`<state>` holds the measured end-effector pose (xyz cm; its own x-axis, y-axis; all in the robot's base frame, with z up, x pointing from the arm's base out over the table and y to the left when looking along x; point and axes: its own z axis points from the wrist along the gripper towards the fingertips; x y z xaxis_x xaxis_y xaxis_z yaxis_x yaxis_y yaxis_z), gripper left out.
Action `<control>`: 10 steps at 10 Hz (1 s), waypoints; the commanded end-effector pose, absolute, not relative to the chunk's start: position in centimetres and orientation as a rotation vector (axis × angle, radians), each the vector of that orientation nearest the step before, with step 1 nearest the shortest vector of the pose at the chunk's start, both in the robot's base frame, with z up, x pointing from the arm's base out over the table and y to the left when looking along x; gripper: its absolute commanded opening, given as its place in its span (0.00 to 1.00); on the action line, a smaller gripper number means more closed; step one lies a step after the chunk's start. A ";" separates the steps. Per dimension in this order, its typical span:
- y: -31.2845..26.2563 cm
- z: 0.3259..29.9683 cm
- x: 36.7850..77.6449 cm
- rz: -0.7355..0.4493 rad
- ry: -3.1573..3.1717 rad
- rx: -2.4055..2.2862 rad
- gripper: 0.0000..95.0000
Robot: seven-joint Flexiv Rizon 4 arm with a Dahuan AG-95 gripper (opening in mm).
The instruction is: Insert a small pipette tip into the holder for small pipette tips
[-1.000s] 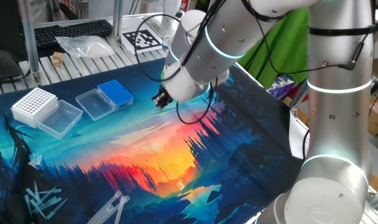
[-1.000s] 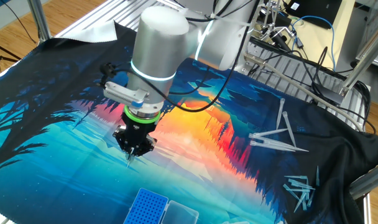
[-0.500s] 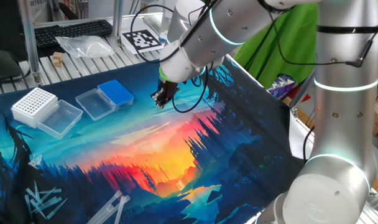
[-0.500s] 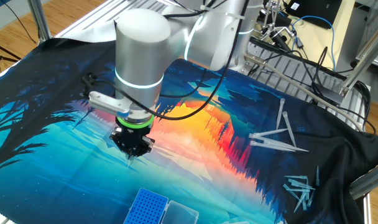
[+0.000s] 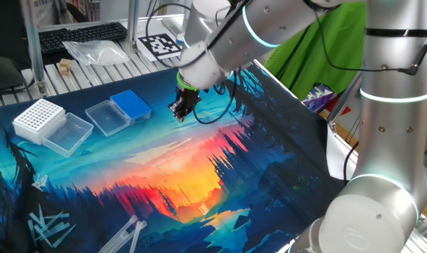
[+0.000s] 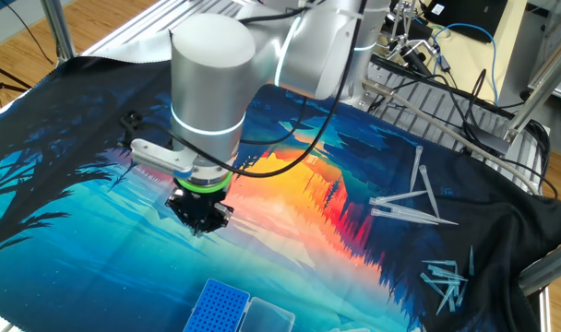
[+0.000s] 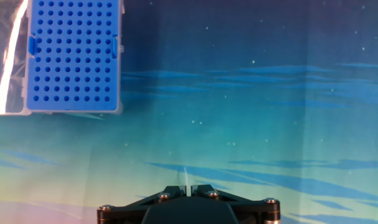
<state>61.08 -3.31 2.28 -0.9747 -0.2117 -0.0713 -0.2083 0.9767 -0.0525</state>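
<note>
While clamped on a small pipette tip pointing down for insertion, end effector hovers beside the blue holder, not yet aligned.

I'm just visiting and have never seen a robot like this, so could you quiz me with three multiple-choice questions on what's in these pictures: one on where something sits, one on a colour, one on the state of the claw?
1. In the hand view, where is the holder for small pipette tips?
A. upper left
B. lower right
C. dead centre

2. What colour is that holder's hole grid?
A. white
B. blue
C. red

3. How is the gripper?
A. wide open and empty
B. shut on a thin clear pipette tip
C. shut on the clear lid

Answers:
1 A, the rack fills the upper left corner.
2 B, its top is plainly blue; the white rack is another one.
3 B, a thin clear tip pokes out between the closed fingers.
</note>
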 end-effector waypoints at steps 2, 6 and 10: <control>-2.6 2.7 61.3 -0.069 3.064 -0.306 0.00; -0.6 3.8 61.5 -0.063 3.117 -0.245 0.00; 1.2 4.7 61.6 -0.057 3.167 -0.186 0.00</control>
<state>61.53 1.10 4.67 -0.9926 -0.1190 0.0244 -0.1198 0.9922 -0.0355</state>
